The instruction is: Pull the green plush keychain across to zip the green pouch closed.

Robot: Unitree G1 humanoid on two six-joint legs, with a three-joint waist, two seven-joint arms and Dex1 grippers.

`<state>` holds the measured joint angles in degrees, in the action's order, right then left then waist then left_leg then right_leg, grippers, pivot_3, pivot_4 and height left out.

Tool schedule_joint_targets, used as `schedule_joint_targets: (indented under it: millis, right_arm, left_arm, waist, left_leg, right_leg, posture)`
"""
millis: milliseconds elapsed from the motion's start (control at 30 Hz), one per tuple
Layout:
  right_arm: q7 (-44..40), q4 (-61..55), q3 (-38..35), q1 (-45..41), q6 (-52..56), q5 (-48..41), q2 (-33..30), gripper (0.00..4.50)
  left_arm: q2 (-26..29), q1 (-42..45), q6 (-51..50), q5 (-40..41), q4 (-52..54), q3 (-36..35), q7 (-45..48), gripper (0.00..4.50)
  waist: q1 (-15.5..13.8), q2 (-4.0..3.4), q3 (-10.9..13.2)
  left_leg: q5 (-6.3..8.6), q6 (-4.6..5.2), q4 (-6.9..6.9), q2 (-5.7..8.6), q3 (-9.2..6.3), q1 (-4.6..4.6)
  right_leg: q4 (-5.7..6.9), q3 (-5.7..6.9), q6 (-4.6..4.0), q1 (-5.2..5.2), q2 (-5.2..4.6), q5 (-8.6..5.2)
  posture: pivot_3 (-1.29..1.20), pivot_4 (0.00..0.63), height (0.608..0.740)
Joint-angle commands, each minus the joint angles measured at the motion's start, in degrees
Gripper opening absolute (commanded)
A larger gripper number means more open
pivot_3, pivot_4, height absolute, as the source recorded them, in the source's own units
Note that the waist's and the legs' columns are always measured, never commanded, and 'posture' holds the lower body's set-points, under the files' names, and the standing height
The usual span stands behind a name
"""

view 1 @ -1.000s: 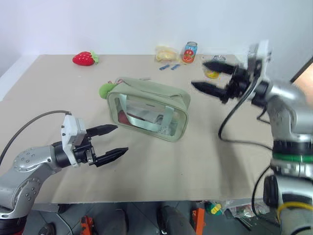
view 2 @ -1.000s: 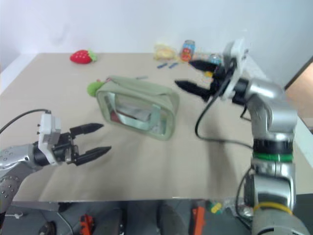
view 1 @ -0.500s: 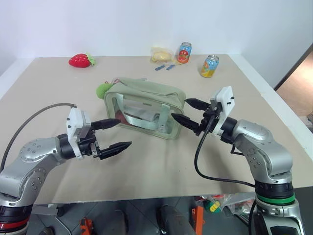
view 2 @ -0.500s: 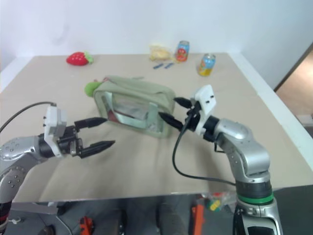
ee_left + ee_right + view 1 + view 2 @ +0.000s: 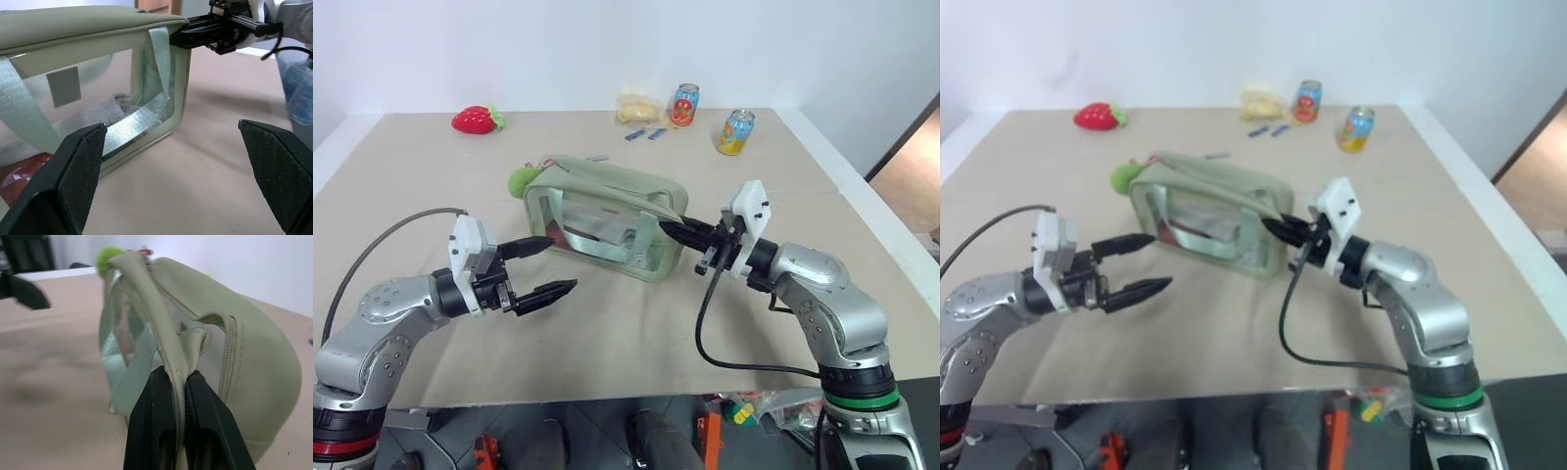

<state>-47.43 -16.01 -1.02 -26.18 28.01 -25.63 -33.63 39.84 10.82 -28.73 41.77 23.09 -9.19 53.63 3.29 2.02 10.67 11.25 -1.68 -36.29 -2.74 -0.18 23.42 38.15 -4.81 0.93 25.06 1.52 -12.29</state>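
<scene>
1. The left gripper (image 5: pixel 540 266) hovers above the surface (image 5: pixel 636 323), fingers spread wide, holding nothing.
2. The green plush keychain (image 5: pixel 522 180) sits at the green pouch (image 5: pixel 607 211)'s far-left corner (zipper end).
3. The right gripper (image 5: pixel 172 382) is pinched tight on the pouch's right-end top edge.

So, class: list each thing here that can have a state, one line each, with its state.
green pouch: upright, top edge pinched at one end
green plush keychain: at the pouch's far end, untouched
right gripper: shut on the pouch's edge
left gripper: open, empty
two cans: standing upright
</scene>
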Motion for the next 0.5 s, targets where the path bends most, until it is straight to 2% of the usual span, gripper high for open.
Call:
schedule_joint_targets:
  millis: [33, 267, 367, 500]
  right_arm:
    - [-10.4, 7.51, -2.35, -5.28, -7.71, -0.2, -4.93, 0.02]
    - [-28.95, 31.26, 2.04, -16.32, -22.97, 4.68, -9.41, 0.02]
    - [-31.52, 37.14, 2.98, -19.28, -27.21, 6.43, -8.37, 0.02]
    - [-32.74, 37.79, 3.22, -19.19, -28.4, 6.3, -6.95, 0.02]
  left_arm:
    - [1.34, 1.56, -0.37, 1.04, 1.34, 0.14, 1.95, 4.5]
    - [0.89, 3.19, -0.67, 0.64, 0.43, 1.23, 2.8, 4.5]
    - [0.71, 2.77, -0.52, 0.54, 0.94, 1.33, 2.5, 4.5]
    - [0.63, 2.83, -2.25, 2.69, 1.36, -1.24, -0.1, 4.5]
  waist:
    - [0.01, 0.0, 0.01]
    - [0.13, 0.02, 0.03]
    - [0.25, 0.02, 0.03]
    - [0.39, 0.02, 0.03]
  left_leg:
    - [0.0, 0.0, -0.01, 0.0, 0.02, -0.01]
    - [0.0, 0.01, -0.03, -0.02, 0.06, -0.07]
    - [0.04, 0.07, 0.04, -0.03, 0.06, -0.07]
    - [0.12, 0.21, 0.06, -0.04, 0.04, -0.08]
  right_leg:
    - [-0.01, -0.01, 0.01, 0.0, 0.0, 0.01]
    - [-0.01, -0.02, 0.02, -0.03, 0.05, 0.02]
    - [0.01, -0.04, 0.06, -0.01, 0.07, 0.05]
    - [0.01, -0.04, 0.17, 0.0, 0.1, 0.11]
  posture:
    - [0.0, 0.15, 0.74]
    - [0.0, 0.15, 0.74]
    - [0.0, 0.15, 0.74]
    - [0.0, 0.15, 0.74]
